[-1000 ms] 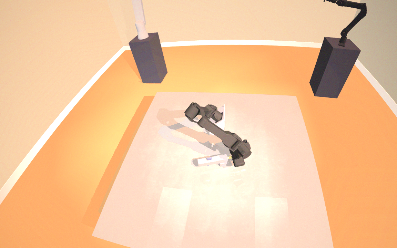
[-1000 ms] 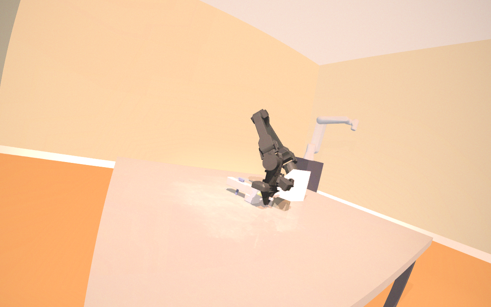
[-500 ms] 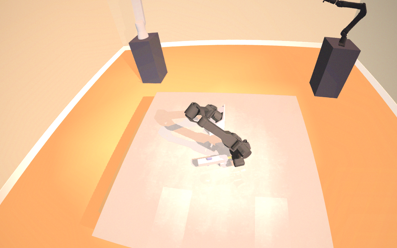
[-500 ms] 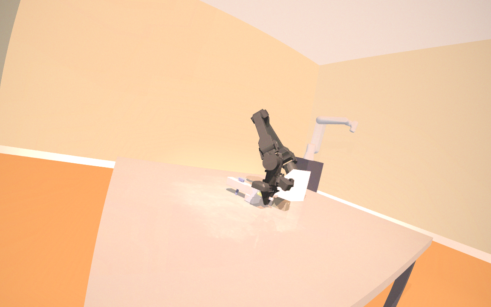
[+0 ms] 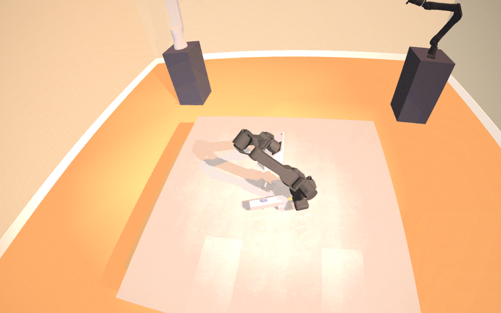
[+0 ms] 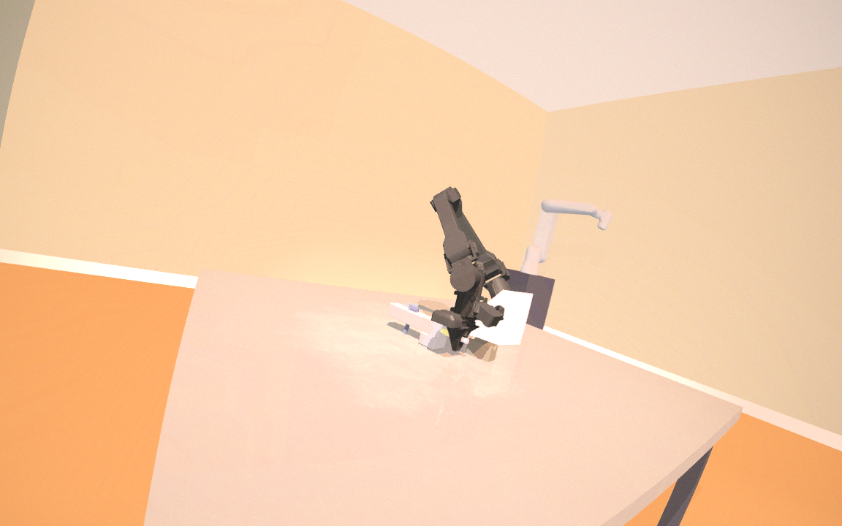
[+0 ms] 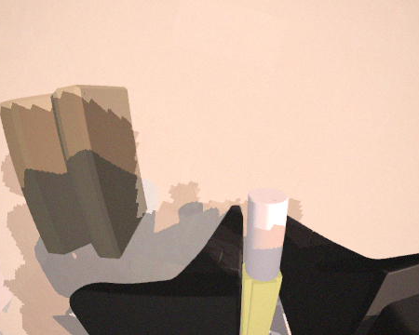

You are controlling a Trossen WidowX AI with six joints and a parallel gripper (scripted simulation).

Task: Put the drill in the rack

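Observation:
The drill [image 7: 262, 304] [image 5: 289, 198] [image 6: 444, 332] has a yellow body and a pale round end. My gripper [image 7: 249, 212] [image 6: 456, 345] is shut on the drill, low over the table, and the round end sticks out past the fingers in the wrist view. A long white housing [image 5: 273, 201] [image 6: 414, 318] lies beside my fingers, with a small purple piece [image 5: 263, 200] [image 6: 414, 307] on top. I cannot tell whether this piece is the key, or how far the drill sits in the housing. The brown grooved rack [image 7: 109, 126] [image 6: 484, 349] stands close beside my gripper.
A white panel [image 6: 514, 317] stands by my arm's base. The table [image 5: 190, 218] [image 6: 280, 425] carries everything. Two other arms stand on dark pedestals [image 5: 188, 74] [image 5: 423, 85] beyond the table.

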